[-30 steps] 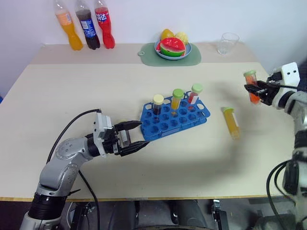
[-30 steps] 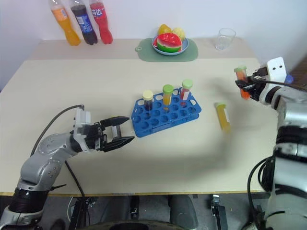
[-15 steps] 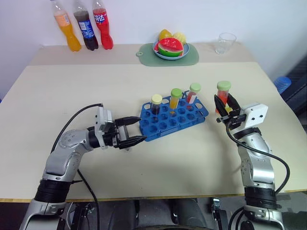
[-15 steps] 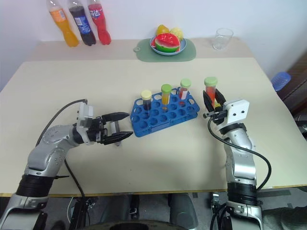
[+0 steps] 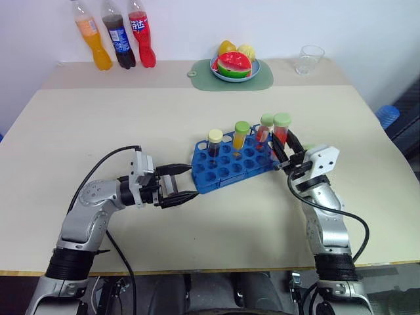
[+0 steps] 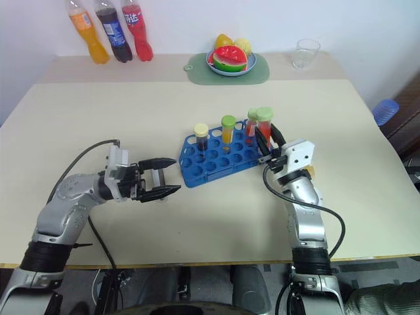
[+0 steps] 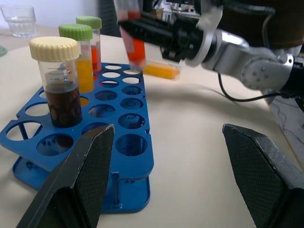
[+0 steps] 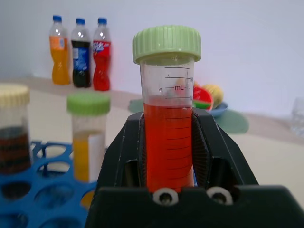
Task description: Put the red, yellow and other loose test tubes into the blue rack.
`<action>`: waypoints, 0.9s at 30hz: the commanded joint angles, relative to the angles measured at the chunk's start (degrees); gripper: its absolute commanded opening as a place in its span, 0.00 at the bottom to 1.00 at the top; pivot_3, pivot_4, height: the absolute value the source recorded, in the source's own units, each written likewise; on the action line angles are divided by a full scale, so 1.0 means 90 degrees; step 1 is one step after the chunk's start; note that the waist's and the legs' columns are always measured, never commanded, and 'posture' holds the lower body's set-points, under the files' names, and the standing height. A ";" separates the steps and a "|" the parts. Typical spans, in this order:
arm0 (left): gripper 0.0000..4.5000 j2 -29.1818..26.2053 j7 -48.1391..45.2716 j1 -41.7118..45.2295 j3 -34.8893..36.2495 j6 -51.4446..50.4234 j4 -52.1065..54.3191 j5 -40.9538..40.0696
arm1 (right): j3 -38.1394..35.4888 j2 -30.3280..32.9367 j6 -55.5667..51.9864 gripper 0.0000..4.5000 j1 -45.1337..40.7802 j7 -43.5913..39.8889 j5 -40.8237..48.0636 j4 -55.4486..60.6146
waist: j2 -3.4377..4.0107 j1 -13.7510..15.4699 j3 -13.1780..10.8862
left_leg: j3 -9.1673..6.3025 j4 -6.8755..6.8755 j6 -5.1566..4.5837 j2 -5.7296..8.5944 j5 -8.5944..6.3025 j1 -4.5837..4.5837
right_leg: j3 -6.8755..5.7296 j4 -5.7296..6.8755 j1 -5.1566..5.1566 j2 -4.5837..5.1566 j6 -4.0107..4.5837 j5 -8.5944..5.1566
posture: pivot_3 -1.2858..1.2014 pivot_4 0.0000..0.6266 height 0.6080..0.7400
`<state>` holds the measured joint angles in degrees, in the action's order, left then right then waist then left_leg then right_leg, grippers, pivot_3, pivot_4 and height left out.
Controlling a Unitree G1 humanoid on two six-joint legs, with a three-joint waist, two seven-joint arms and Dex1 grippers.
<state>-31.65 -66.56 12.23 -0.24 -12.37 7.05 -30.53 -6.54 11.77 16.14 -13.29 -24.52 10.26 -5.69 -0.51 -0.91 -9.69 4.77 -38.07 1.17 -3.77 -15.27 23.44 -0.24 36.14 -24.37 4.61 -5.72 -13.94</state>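
Silver-grey jointed arms, black cables, white wrist blocks, 2 black-fingered tools.

We're looking at a staged test room, part lab bench, part pantry: a plain beige tabletop (image 5: 85,125) against a bare white wall. Between the two pincers sits a blue rack (image 5: 239,162) holding capped tubes of coloured liquid, lab-style. Well beyond the pincers, along the wall, stand three soda bottles (image 5: 117,36), a fruit plate (image 5: 235,64) on a green mat (image 5: 262,80), and a glass (image 5: 310,59).
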 commanded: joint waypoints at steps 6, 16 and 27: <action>0.83 -0.0106 0.0086 -0.0077 0.0173 0.0054 0.0271 -0.0075 | 0.0050 -0.0187 0.0597 0.17 -0.0386 0.0031 0.0042 -0.0902 | -0.0001 -0.0011 0.0001 | -0.0001 0.0000 0.0000 -0.0001 0.0000 -0.0002 | 0.0000 0.0002 0.0000 -0.0001 -0.0002 0.0001 | 0.52 0.24 1.00; 0.83 -0.0083 0.0147 -0.0050 0.0136 0.0035 0.0280 -0.0089 | 0.0126 -0.0306 0.0793 0.50 -0.0357 -0.0195 0.0278 -0.1099 | -0.0002 -0.0030 0.0001 | -0.0001 0.0001 0.0000 -0.0003 0.0000 -0.0004 | 0.0000 0.0005 0.0000 -0.0002 -0.0008 0.0005 | 0.52 0.24 1.00; 0.83 0.0092 0.0141 0.0008 -0.0020 0.0068 0.0205 -0.0047 | -0.0056 0.1454 -0.1281 0.95 0.0889 -0.0575 0.0364 0.1992 | -0.0001 0.0035 -0.0001 | 0.0001 0.0004 0.0000 0.0001 0.0000 0.0001 | 0.0000 0.0001 0.0000 0.0006 0.0010 -0.0006 | 0.52 0.24 1.00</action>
<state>-31.06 -65.16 11.84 -0.50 -12.32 7.56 -30.56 -5.27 22.71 9.87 -6.18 -28.27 10.89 4.48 -0.52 -0.60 -9.70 4.77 -38.03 1.17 -3.77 -15.27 23.44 -0.24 36.13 -24.37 4.66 -5.62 -14.00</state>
